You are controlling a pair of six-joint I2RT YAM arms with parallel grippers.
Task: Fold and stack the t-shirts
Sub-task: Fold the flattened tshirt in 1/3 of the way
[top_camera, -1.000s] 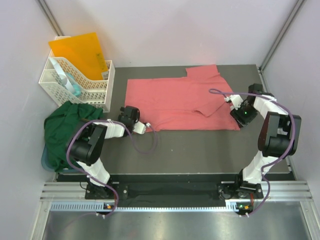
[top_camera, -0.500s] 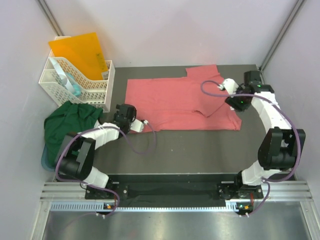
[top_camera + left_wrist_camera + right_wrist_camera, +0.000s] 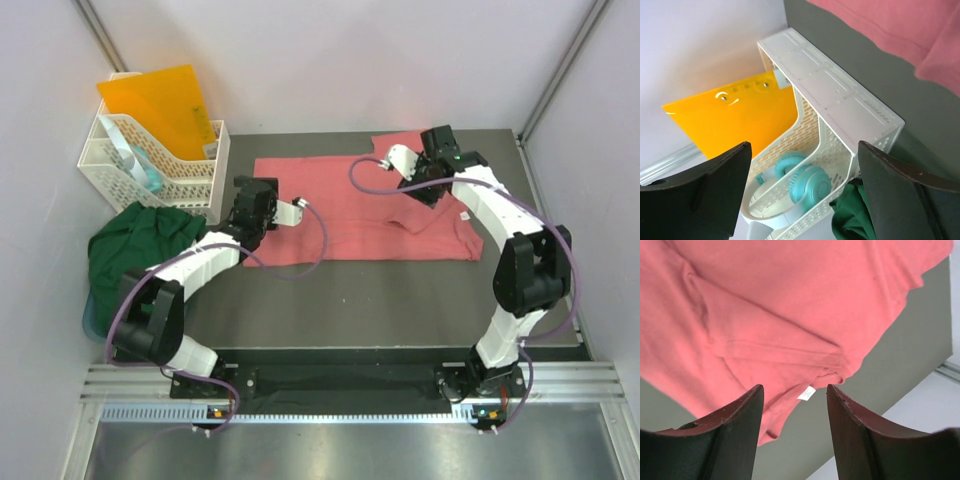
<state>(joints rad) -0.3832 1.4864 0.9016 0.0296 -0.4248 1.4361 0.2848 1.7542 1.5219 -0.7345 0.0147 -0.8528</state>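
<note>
The salmon-pink t-shirt [image 3: 340,205] [image 3: 790,300] lies spread flat across the back of the table, one sleeve folded in and its small white label [image 3: 807,393] near the right hem. In a blue bin at the table's left end, the dark green t-shirt [image 3: 125,250] [image 3: 852,220] sits crumpled in a heap. My left gripper [image 3: 245,200] [image 3: 804,150] hovers open and empty at the pink shirt's left edge, pointing at the basket. Above the pink shirt's right part, my right gripper [image 3: 428,185] [image 3: 795,390] is open, with nothing between its fingers.
A white plastic basket [image 3: 150,170] [image 3: 840,100] stands at the back left, holding an orange folder [image 3: 160,105] [image 3: 735,115] and teal headphones [image 3: 810,182]. Walls close in the left, back and right sides. The dark table surface [image 3: 400,290] runs in front of the shirt.
My right gripper swung from the shirt's right edge up and left over the shirt. My left gripper moved back toward the basket and opened wider.
</note>
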